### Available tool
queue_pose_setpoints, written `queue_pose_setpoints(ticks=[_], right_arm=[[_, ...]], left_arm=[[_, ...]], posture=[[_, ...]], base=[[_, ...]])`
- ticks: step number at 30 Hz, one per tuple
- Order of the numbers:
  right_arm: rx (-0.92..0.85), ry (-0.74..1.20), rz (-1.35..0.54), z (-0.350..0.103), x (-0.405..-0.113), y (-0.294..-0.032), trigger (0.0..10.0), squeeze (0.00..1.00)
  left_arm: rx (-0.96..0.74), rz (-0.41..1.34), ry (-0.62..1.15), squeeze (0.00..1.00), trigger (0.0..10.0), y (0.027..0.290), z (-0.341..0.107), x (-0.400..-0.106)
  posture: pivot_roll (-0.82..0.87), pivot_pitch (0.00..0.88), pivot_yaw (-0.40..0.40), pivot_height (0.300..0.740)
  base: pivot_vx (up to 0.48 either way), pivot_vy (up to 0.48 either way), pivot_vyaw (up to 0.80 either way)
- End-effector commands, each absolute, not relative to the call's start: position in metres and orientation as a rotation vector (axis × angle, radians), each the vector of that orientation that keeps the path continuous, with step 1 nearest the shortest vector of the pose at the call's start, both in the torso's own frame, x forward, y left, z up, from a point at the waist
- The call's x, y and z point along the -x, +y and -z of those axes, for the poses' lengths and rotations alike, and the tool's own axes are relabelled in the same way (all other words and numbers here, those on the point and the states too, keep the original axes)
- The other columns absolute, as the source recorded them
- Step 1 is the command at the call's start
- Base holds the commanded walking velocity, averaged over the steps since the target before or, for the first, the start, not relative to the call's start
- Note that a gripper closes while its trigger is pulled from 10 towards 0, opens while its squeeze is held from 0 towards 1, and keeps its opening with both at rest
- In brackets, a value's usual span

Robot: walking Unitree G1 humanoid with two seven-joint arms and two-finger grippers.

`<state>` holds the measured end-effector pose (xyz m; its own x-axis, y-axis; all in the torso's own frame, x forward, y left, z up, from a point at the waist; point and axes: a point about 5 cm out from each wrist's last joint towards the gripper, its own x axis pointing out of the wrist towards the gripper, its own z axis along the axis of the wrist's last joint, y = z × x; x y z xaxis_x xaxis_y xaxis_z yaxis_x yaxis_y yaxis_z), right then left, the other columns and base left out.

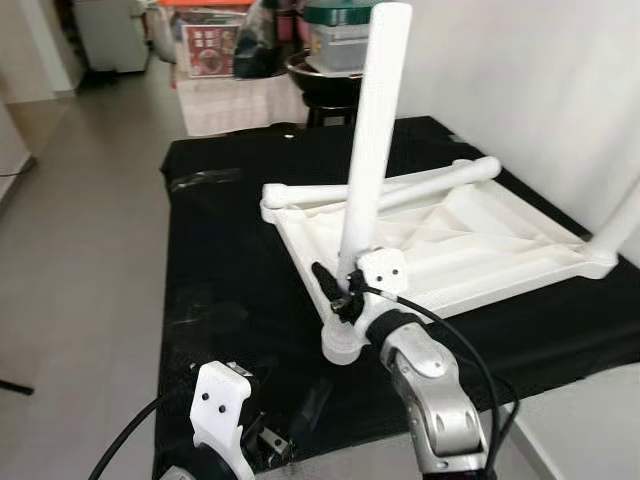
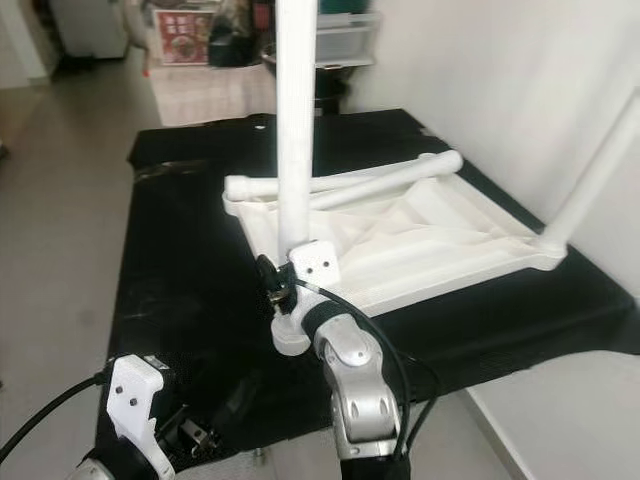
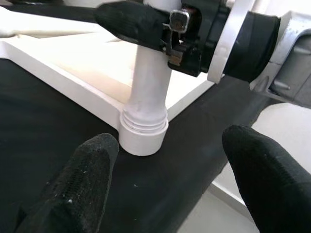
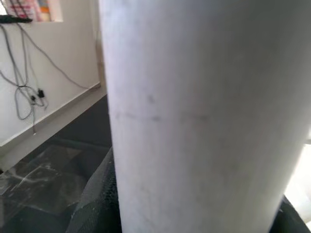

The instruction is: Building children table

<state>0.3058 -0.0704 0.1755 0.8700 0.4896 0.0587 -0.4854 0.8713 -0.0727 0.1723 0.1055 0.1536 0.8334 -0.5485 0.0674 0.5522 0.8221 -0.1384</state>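
In the left eye view a white plastic tabletop (image 1: 450, 245) lies upside down on a black cloth (image 1: 230, 260) that covers the work surface. A white leg (image 1: 372, 150) stands nearly upright in the corner socket (image 1: 343, 345) nearest the robot, and the right gripper (image 1: 345, 290) is clenched around the leg low on its length. Another leg (image 1: 400, 187) lies flat across the far edge of the tabletop, and a third (image 1: 622, 222) rises at the right-hand corner. Behind the cloth, a grey floor (image 1: 90, 200) runs back to boxes and a dark pot by a pale wall (image 1: 520, 80).

The right eye view gives the same layout, with the left gripper (image 2: 215, 425) low over the near edge of the cloth.

In the left wrist view the left gripper's two black fingers (image 3: 80, 187) are spread apart, holding nothing, just short of the ribbed socket where the leg meets the tabletop corner; the right gripper grasps the leg above.

In the right wrist view the leg is pressed close against the lens, a black finger (image 4: 95, 204) at its side; beyond are a white wall, loose cables (image 4: 29, 73) and the black cloth (image 4: 34, 179)
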Motion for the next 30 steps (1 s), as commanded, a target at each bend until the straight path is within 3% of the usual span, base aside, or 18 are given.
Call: queue_pose_setpoints(ticks=[1,2,3,6,8,9,11,12,13,20,27,28,29,30], right_arm=[[0.035,0.045,-0.536,-0.152,-0.309,-0.063,10.0,0.00],[0.016,0.052,-0.603,-0.156,-0.304,-0.055,10.0,0.27],[-0.052,0.064,-0.677,-0.161,-0.301,-0.049,10.0,1.00],[-0.099,0.073,-0.726,-0.164,-0.299,-0.045,10.0,1.00],[-0.135,0.001,-0.961,-0.184,-0.295,-0.039,10.0,1.00],[-0.135,0.001,-0.961,-0.184,-0.295,-0.039,10.0,1.00],[0.012,-0.044,-1.172,-0.192,-0.299,-0.046,10.0,1.00],[0.134,-0.041,-1.229,-0.189,-0.307,-0.054,10.0,0.00],[0.216,-0.035,-1.261,-0.188,-0.312,-0.060,10.0,0.00],[0.263,0.052,-1.284,-0.198,-0.350,-0.082,10.0,0.00],[0.193,0.075,-1.389,-0.216,-0.363,-0.093,10.0,0.00],[0.174,0.079,-1.430,-0.218,-0.364,-0.095,8.8,0.00],[0.174,0.079,-1.430,-0.218,-0.364,-0.095,8.8,0.00],[0.134,0.083,-1.483,-0.221,-0.364,-0.098,5.8,0.00]], left_arm=[[0.160,0.569,-0.016,0.00,10.0,0.107,-0.151,-0.172],[0.159,0.561,-0.017,0.00,10.0,0.108,-0.151,-0.172],[0.157,0.556,-0.016,0.00,10.0,0.109,-0.151,-0.172],[0.157,0.553,-0.016,0.00,10.0,0.110,-0.150,-0.173],[0.154,0.555,-0.014,0.00,10.0,0.110,-0.150,-0.173],[0.154,0.555,-0.014,0.00,10.0,0.110,-0.150,-0.173],[0.154,0.562,-0.012,0.00,10.0,0.110,-0.150,-0.173],[0.154,0.564,-0.012,0.00,10.0,0.110,-0.150,-0.172],[0.155,0.565,-0.012,0.00,10.0,0.110,-0.150,-0.172],[0.161,0.564,-0.009,0.00,10.0,0.108,-0.153,-0.167],[0.172,0.564,0.000,0.00,10.0,0.104,-0.157,-0.157],[0.174,0.567,0.004,0.00,10.0,0.104,-0.157,-0.155],[0.174,0.567,0.004,0.00,10.0,0.104,-0.157,-0.155],[0.178,0.572,0.010,0.00,10.0,0.103,-0.158,-0.153]], posture=[[0.06,0.111,-0.044,0.740],[0.07,0.109,-0.046,0.740],[0.07,0.107,-0.046,0.740],[0.07,0.107,-0.046,0.740],[0.08,0.102,-0.044,0.740],[0.08,0.102,-0.044,0.740],[0.08,0.100,-0.042,0.740],[0.08,0.105,-0.041,0.740],[0.08,0.105,-0.041,0.740],[0.10,0.141,-0.047,0.740],[0.11,0.182,-0.052,0.740],[0.11,0.192,-0.052,0.740],[0.11,0.192,-0.052,0.740],[0.11,0.200,-0.052,0.740]], base=[[0.000,0.000,0.00],[0.000,0.000,0.00],[0.000,0.000,0.00],[0.000,0.000,0.00],[0.000,0.000,0.00],[0.000,0.000,0.00],[0.000,0.000,0.00],[0.000,0.000,0.00],[0.000,0.000,0.00],[0.000,0.000,0.00],[0.000,0.000,0.00],[0.000,0.000,0.00],[0.000,0.000,0.00],[0.000,0.000,0.00]])
